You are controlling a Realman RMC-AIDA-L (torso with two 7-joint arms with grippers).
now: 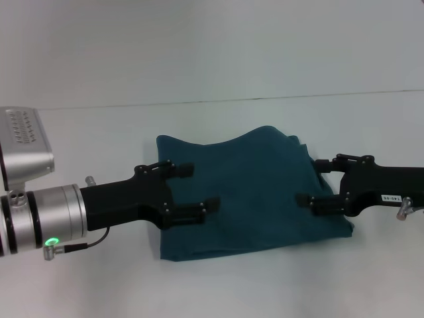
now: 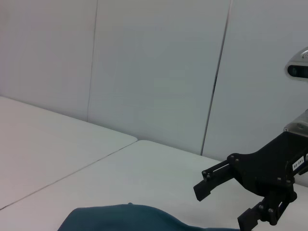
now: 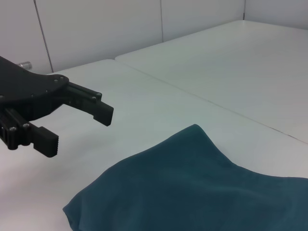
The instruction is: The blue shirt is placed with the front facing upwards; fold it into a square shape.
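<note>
Blue shirt (image 1: 248, 192): folded into a rough square, plain side up, lying at the centre of the white table (image 1: 265, 285). Left pincer (image 1: 202, 187): at 9 o'clock of the shirt, over its edge, jaws spread wide, gripping nothing. Right pincer (image 1: 311, 182): at 3 o'clock, over the opposite edge, jaws likewise apart and empty.

White table (image 1: 278, 285), white panelled wall (image 2: 154, 67)
</note>
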